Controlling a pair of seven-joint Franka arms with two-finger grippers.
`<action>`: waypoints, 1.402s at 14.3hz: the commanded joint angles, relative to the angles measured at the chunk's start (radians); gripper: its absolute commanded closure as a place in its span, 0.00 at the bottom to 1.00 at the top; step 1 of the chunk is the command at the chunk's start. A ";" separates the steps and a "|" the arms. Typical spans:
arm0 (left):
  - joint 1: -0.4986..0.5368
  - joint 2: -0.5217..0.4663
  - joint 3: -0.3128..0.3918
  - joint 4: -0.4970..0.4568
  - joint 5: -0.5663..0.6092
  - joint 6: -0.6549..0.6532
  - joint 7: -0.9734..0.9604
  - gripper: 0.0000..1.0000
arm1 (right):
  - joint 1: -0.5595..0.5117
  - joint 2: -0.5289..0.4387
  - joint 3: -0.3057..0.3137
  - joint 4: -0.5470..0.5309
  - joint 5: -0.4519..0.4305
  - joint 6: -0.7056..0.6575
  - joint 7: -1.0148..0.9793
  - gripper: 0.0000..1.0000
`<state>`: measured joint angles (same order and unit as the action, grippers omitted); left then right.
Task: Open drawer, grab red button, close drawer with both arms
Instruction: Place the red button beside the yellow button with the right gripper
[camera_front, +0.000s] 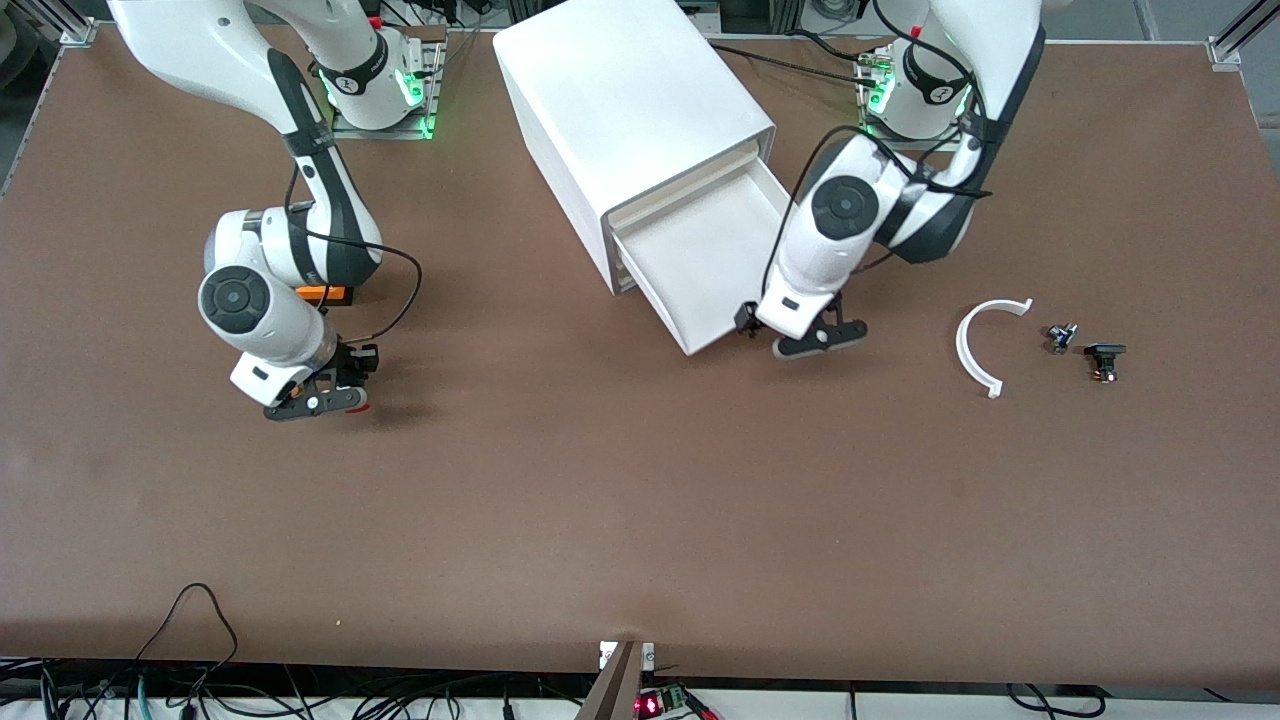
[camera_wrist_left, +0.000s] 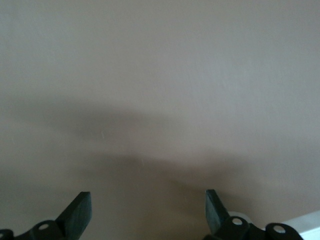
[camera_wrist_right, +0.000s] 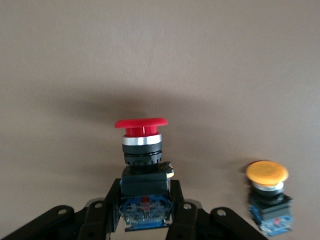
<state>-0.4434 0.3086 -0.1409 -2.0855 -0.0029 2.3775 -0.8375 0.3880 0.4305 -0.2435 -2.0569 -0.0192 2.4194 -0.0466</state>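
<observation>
Hidden parts first: red cap of button (camera_wrist_right: 141, 150) barely peeking out in front view beneath right gripper (camera_front: 325, 398), clear only in right wrist view, with black blocky body pinched between closed fingers (camera_wrist_right: 180, 212), cap pointing away from camera, low over bare table toward right arm's end. Orange-capped button (camera_wrist_right: 267, 192) visible in right wrist view only, lying on table just beside held one; in front view not to be made out. Orange box (camera_front: 325, 294) mostly covered by right arm's forearm, only a sliver showing. Left gripper (camera_front: 800, 335) low by nearer corner of drawer (camera_front: 705, 255), jaws spread wide and holding nothing; left wrist view blurred, showing two dark fingertips (camera_wrist_left: 80, 210), brown surface and a white sliver at frame edge, whether drawer corner or not hard to tell. Drawer pulled well out of white cabinet (camera_front: 625, 110), tilted in view, nothing seen inside, cream front strip not discernible. Toward left arm's end: curved white arc piece (camera_front: 975, 350) and two small dark parts (camera_front: 1085, 350) too small to identify. Surface: wide matte brown table (camera_front: 640, 520), soft shadows under both arms. Cables trailing along nearest edge, metal frame posts at corners, green lights at both arm bases.
</observation>
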 joint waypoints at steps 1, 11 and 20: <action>-0.001 -0.052 -0.071 -0.060 -0.011 -0.020 -0.079 0.00 | -0.005 -0.050 0.010 -0.130 -0.013 0.117 0.019 0.88; -0.001 -0.056 -0.255 -0.084 -0.009 -0.018 -0.117 0.00 | -0.018 -0.088 0.021 0.102 -0.011 -0.183 0.356 0.00; 0.242 -0.192 -0.137 -0.039 0.004 0.049 -0.004 0.00 | -0.024 -0.095 0.021 0.642 -0.010 -0.695 0.355 0.00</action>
<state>-0.2409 0.1889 -0.3039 -2.1227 -0.0017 2.4400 -0.9147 0.3827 0.3181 -0.2367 -1.4834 -0.0195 1.7652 0.2867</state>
